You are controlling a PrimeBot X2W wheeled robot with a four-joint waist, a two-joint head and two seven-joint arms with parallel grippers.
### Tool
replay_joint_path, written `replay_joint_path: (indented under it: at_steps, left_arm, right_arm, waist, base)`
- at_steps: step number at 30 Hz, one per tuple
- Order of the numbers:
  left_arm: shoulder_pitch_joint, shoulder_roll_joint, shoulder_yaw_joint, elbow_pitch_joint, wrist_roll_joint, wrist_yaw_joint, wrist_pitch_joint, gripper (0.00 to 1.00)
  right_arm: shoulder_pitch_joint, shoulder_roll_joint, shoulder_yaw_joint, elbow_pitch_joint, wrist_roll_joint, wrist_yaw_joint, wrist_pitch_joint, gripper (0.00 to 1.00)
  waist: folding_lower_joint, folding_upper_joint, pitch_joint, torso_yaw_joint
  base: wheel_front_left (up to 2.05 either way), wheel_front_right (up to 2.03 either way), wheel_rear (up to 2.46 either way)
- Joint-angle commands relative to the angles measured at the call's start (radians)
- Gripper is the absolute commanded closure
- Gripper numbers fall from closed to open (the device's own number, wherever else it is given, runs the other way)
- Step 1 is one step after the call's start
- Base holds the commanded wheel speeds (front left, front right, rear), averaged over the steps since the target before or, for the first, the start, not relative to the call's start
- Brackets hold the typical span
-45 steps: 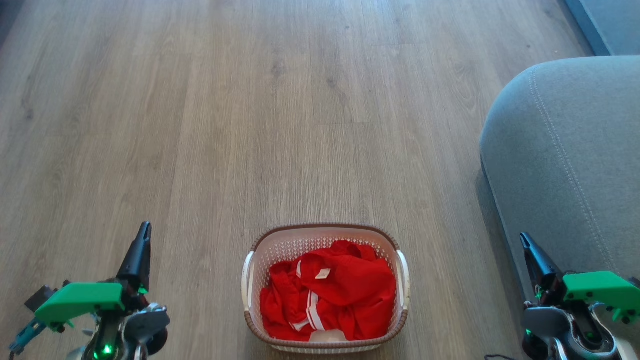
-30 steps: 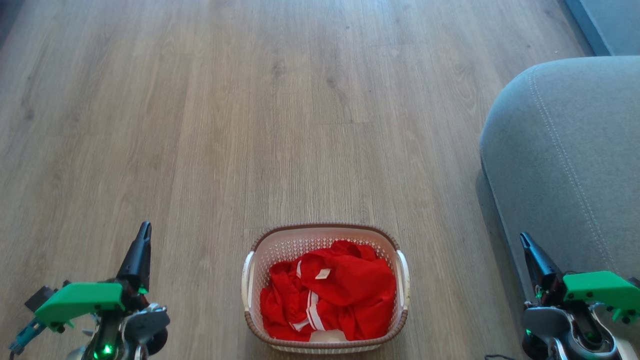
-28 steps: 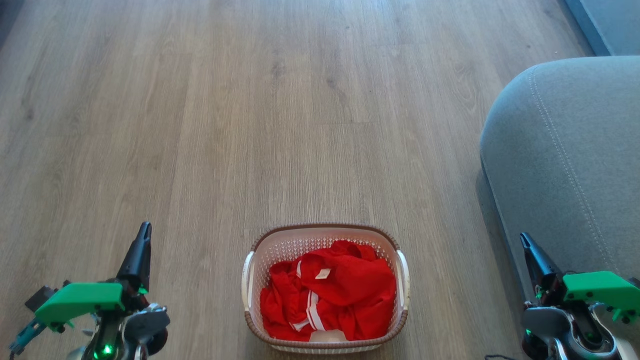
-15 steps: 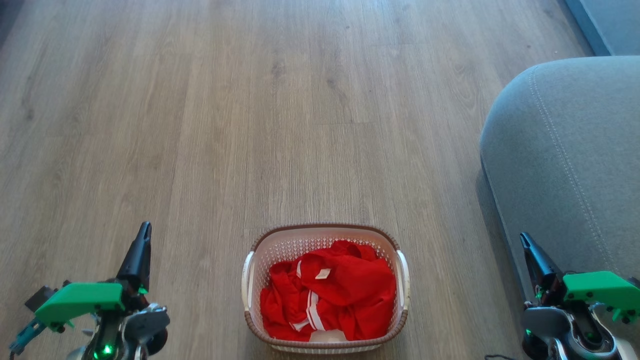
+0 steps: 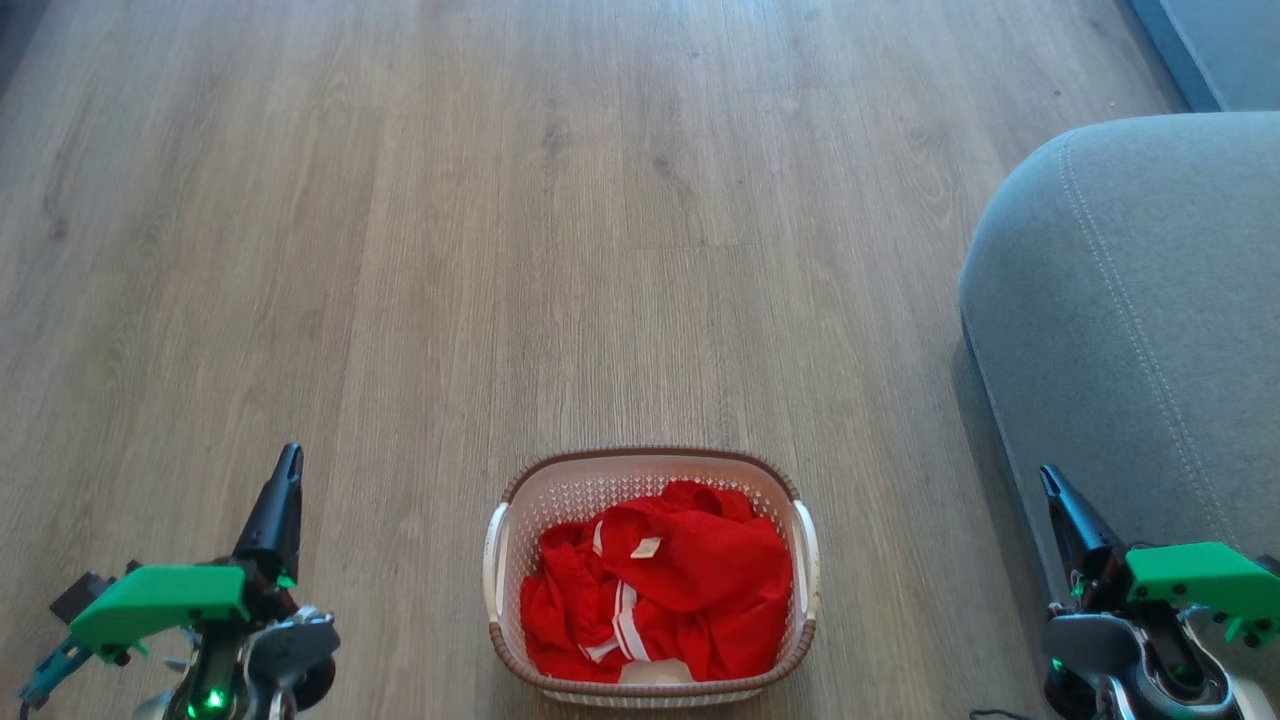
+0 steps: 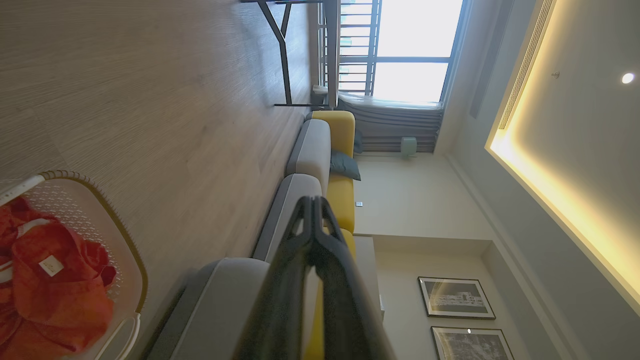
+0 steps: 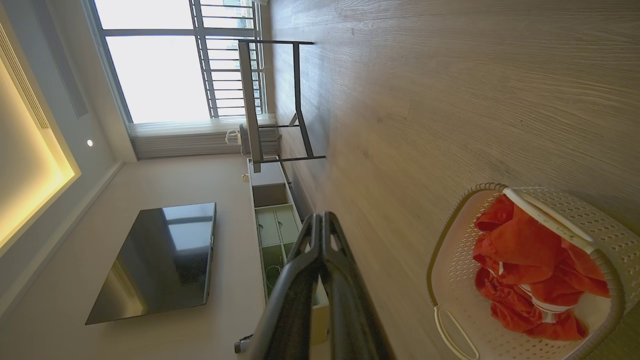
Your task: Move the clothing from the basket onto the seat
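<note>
**Left claw** (image 5: 289,462): fingers pressed together, nothing between them, pointing away from the robot over the wooden floor (image 5: 560,250). The left wrist view confirms it: the claw (image 6: 313,201) has both tips meeting.

**Basket** (image 5: 640,456): stands on the floor close in front of the robot, between the two arms and well apart from both claws. Its handles face left and right, so its long axis appears to run across the robot.

**Clothing** (image 5: 700,585): all of it is inside the basket. It is a crumpled red heap with no clear long axis, piled toward the near and right walls. The far left corner of the basket is bare. A white label (image 5: 646,547) lies on top near the middle. From the left claw the heap lies to the right and below. From the right claw it lies to the left and below.

**Right claw** (image 5: 1048,478): pressed together and holding nothing, at the near edge of the seat (image 5: 1130,300). The right wrist view shows the claw (image 7: 320,216) with its tips closed.

**Seat**: to the right of the basket, with a strip of floor between them.

**Finding**: the two claws stand about equally far from the heap. The right arm is on the seat side, so it is judged the better placed for the carry. Either claw must spread before it can reach inward and down.
</note>
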State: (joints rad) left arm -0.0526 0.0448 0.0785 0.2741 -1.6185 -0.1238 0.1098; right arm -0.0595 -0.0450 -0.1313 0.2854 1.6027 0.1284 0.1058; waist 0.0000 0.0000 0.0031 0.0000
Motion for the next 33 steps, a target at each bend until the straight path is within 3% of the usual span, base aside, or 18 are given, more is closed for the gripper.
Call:
replay_joint_path:
  at_steps: [1,31,32,33]
  left_arm:
    - [-0.055,0.005,0.035,-0.029,0.010,-0.007,0.004,1.00]
    - [-0.055,0.005,0.035,-0.029,0.010,-0.007,0.003,1.00]
    - [0.001,0.000,-0.001,0.005,-0.001,0.001,0.000,0.00]
    - [0.005,-0.001,-0.002,0.015,0.000,0.001,-0.001,0.00]
  right_arm:
    - [-0.048,-0.005,0.018,-0.041,0.006,0.002,0.007,1.00]
    - [-0.048,-0.005,0.018,-0.041,0.006,0.002,0.007,1.00]
    - [0.000,0.000,0.000,0.004,0.000,0.000,0.000,0.00]
    - [0.004,0.001,0.002,0.015,0.000,0.000,0.000,0.00]
  waist:
    - [0.0000,0.0000,0.000,0.000]
    - [0.0000,0.0000,0.000,0.000]
    - [0.0000,0.0000,0.000,0.000]
    - [0.0000,0.0000,0.000,0.000]
  base:
    - [0.00,0.00,0.00]
    - [0.00,0.00,0.00]
    - [0.00,0.00,0.00]
    - [0.00,0.00,0.00]
